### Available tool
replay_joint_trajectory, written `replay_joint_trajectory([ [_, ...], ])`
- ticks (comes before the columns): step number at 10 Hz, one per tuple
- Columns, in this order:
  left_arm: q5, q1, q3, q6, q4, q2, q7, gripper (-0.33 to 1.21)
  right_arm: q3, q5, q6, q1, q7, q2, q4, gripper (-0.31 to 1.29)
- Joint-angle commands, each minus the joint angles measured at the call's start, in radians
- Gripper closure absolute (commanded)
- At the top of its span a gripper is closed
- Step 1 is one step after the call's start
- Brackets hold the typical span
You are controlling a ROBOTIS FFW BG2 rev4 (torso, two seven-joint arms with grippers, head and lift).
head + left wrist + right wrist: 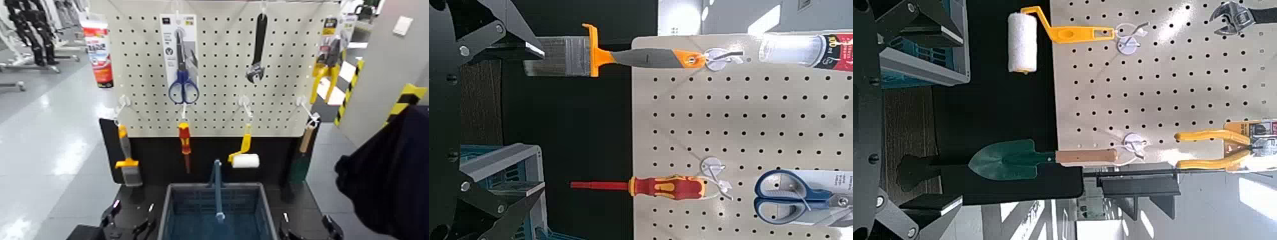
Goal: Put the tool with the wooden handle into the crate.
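While the trowel (1013, 160) hangs beside open space, both grippers' jaws stand wide, empty.

Bright glare on left floor

open floor beside pegboard (220, 70)

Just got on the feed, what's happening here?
Nothing is being handled yet. The trowel with the wooden handle hangs from its hook on the pegboard. The right gripper is open below it, near the crate. The left gripper is open and empty on the crate's other side.
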Motion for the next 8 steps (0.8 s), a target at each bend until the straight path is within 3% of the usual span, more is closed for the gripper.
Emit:
replay_joint_trajectory([
  [1, 0.002, 0.0, 0.0, -0.001, 0.002, -0.001, 0.0, 0.36, 0.0, 0.0, 0.002, 0.001, 0.0, 0.0, 0.0, 0.19],
  [5, 0.002, 0.0, 0.0, -0.001, 0.002, -0.001, 0.0, 0.36, -0.012, -0.002, 0.011, -0.002, 0.023, 0.003, 0.0, 0.19],
  [8, 0.002, 0.0, -0.002, -0.003, 0.005, -0.001, 0.0, 0.36, -0.095, -0.031, 0.037, -0.033, 0.158, 0.003, -0.002, 0.12],
])
